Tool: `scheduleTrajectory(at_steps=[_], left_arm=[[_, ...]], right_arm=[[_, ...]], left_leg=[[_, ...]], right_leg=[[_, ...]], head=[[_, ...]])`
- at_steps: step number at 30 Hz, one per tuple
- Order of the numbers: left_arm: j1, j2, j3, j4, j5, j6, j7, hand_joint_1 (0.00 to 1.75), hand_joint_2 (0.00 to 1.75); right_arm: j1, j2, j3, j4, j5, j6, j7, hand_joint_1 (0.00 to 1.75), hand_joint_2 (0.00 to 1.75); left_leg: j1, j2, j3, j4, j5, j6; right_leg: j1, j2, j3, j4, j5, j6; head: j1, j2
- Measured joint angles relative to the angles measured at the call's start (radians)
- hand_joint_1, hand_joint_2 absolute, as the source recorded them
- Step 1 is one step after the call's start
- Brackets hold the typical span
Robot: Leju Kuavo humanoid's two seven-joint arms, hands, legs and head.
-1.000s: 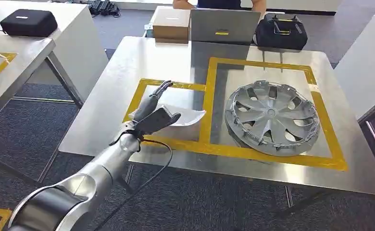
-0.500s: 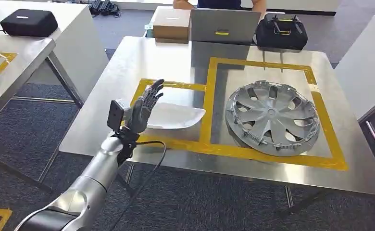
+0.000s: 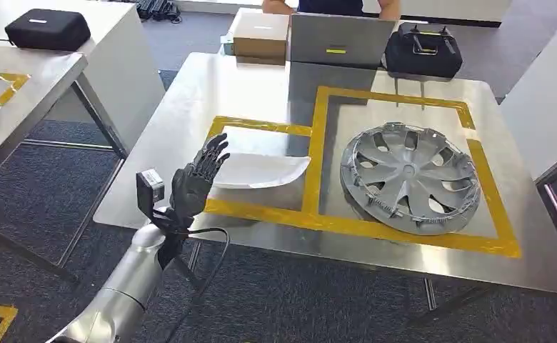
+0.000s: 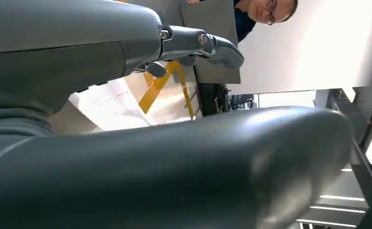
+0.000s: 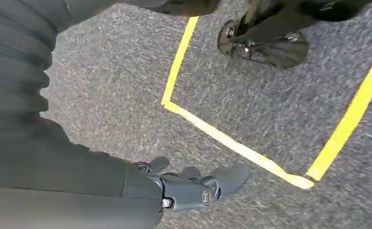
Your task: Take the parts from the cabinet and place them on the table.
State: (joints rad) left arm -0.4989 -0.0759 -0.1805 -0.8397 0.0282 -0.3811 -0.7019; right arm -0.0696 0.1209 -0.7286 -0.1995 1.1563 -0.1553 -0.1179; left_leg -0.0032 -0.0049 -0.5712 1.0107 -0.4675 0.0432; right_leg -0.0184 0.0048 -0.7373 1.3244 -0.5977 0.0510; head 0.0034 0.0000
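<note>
A white curved part (image 3: 260,171) lies inside the small yellow-taped square on the steel table (image 3: 211,93); the left wrist view catches it too, the white part (image 4: 110,105). A silver wheel cover (image 3: 410,176) rests in the larger taped square to its right. My left hand (image 3: 196,179) hovers at the table's near left edge, just left of the white part, fingers spread and holding nothing; its fingers (image 4: 193,45) stand apart from the part. My right hand (image 5: 193,186) hangs over grey carpet, fingers loosely extended, empty.
At the table's far edge stand a cardboard box (image 3: 261,36), a grey laptop (image 3: 343,39) and a black case (image 3: 423,50), with a person (image 3: 333,6) behind them. A second table with a black case (image 3: 47,28) stands to the left. Yellow floor tape (image 5: 232,140) crosses the carpet.
My left hand let go of the white part, lifted with fingers spread, and drew back toward the near left edge. The part stays in the small square. The camera view shifted slightly.
</note>
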Motion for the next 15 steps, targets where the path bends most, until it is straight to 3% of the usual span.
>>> scheduleTrajectory(at_steps=[1,3,4,5,8,10,13,14,15], left_arm=[[0.009,0.002,-0.003,-0.013,0.001,0.001,0.0,0.0,0.0],[0.02,0.006,-0.01,-0.037,0.002,0.005,0.0,0.0,0.0],[0.026,0.009,-0.012,-0.052,0.003,0.005,0.0,0.0,0.0],[0.03,0.013,-0.016,-0.064,0.005,0.005,0.001,0.0,0.0],[0.047,0.018,-0.025,-0.094,0.008,0.005,0.001,0.0,0.0],[0.057,0.021,-0.026,-0.118,0.008,0.004,0.001,0.0,0.0],[0.071,0.022,-0.034,-0.135,0.009,0.004,0.001,0.0,0.0],[0.081,0.023,-0.035,-0.14,0.009,0.004,0.001,0.0,0.0],[0.09,0.023,-0.037,-0.145,0.009,0.004,0.002,0.0,0.0]], right_arm=[[0.001,-0.001,0.0,0.0,0.002,0.0,0.001,0.0,1.75],[0.0,-0.004,0.0,0.0,0.008,0.0,0.006,0.0,1.75],[-0.002,-0.004,0.0,0.0,0.008,0.001,0.01,0.0,1.75],[-0.003,-0.003,0.0,0.0,0.01,0.001,0.011,0.0,1.75],[-0.001,-0.003,0.0,0.0,0.015,0.002,0.014,0.0,1.75],[-0.003,-0.003,0.0,0.0,0.015,0.001,0.025,0.0,1.75],[-0.003,-0.003,0.0,0.0,0.011,0.001,0.031,0.0,1.75],[-0.003,-0.003,0.0,0.0,0.008,0.001,0.031,0.0,1.75],[-0.003,-0.003,-0.001,0.0,0.007,0.001,0.031,0.0,0.0]], left_leg=[[0.002,0.0,0.0,0.002,-0.002,-0.003],[0.007,-0.002,0.0,0.013,-0.01,-0.015],[0.005,-0.002,-0.002,0.02,-0.016,-0.024],[0.001,-0.003,-0.004,0.024,-0.02,-0.031],[0.004,-0.003,0.002,0.013,-0.016,-0.051],[0.006,-0.001,-0.007,0.036,-0.035,-0.063],[0.009,-0.001,-0.113,0.256,-0.144,-0.075],[0.009,0.0,-0.146,0.32,-0.161,-0.077],[0.01,0.0,-0.155,0.332,-0.152,-0.077]], right_leg=[[-0.001,0.0,0.019,-0.048,0.037,0.0],[-0.005,-0.002,0.109,-0.233,0.13,0.001],[-0.006,-0.002,0.135,-0.288,0.124,-0.002],[0.001,0.004,0.134,-0.293,0.129,-0.016],[0.005,0.004,0.133,-0.29,0.128,-0.038],[-0.003,0.002,0.14,-0.299,0.132,-0.052],[-0.002,-0.001,0.139,-0.298,0.129,-0.059],[-0.002,0.0,0.139,-0.298,0.129,-0.059],[-0.002,0.0,0.14,-0.298,0.129,-0.059]], head=[[0.0,0.0],[0.002,0.0],[0.004,0.0],[0.005,0.0],[-0.001,0.0],[-0.005,0.0],[-0.017,0.0],[-0.018,0.0],[-0.019,0.0]])
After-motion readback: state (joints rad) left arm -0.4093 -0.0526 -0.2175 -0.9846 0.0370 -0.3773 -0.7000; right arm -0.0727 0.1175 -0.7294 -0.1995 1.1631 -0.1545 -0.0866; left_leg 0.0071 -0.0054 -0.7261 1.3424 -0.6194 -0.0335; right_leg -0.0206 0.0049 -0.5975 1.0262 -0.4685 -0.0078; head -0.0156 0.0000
